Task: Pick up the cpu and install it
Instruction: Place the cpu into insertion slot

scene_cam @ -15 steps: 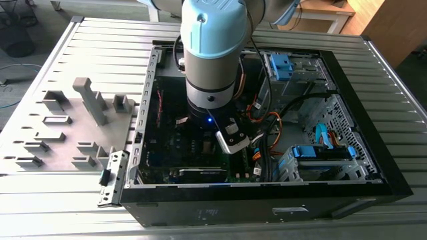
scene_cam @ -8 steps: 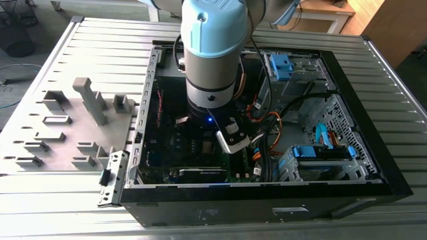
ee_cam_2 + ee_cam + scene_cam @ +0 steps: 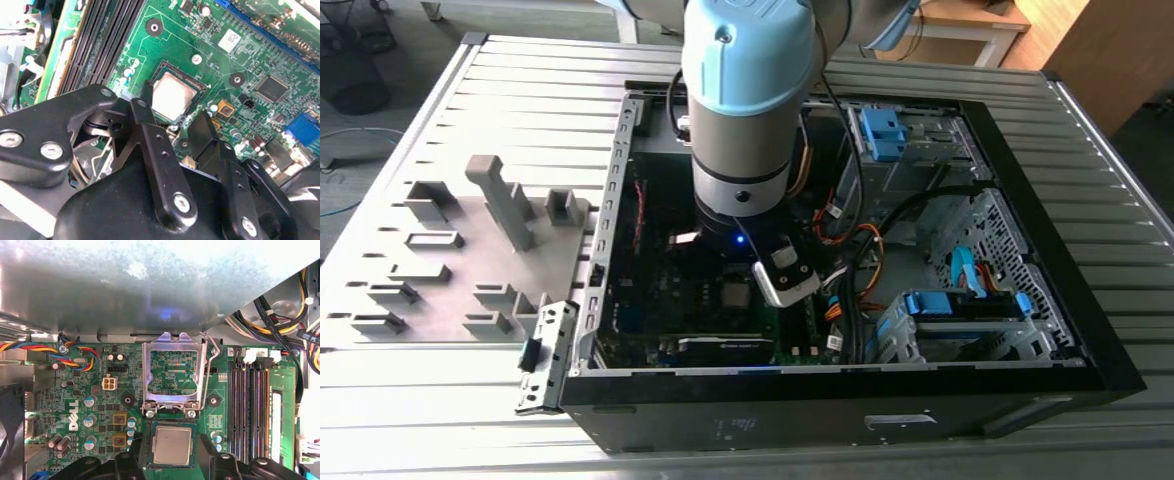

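One square, silvery cpu (image 3: pixel 172 445) in dark socket (image 3: pixel 172 424)

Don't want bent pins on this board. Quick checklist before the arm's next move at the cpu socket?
1. Socket frame swung up, off the socket: ok.
2. The cpu lies inside the socket outline, edges square to it: ok.
3. The gripper is lined up over the cpu in both wrist views: ok.
4. The cpu is fully seated and flat: cannot tell.
5. The cpu is gripped or released: not gripped.
6. Coloured cables away from the socket: ok.
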Motion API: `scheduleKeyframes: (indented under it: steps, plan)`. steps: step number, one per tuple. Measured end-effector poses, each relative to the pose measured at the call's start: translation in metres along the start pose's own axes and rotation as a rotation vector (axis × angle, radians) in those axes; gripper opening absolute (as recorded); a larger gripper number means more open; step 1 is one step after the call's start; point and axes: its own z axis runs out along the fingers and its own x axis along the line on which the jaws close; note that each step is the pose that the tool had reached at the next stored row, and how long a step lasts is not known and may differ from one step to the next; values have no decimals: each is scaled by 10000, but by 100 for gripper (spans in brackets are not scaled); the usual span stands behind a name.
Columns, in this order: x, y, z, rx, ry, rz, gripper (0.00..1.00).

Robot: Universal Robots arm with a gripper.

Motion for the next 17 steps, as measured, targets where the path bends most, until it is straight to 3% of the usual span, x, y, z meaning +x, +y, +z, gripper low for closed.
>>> scheduleKeyframes:
  steps: [7,10,17]
  plan:
    - [4,-2,67,116,-1,22,55]
    - [4,-2,71,170,-1,25,55]
    - [2,-4,74,219,-2,33,55]
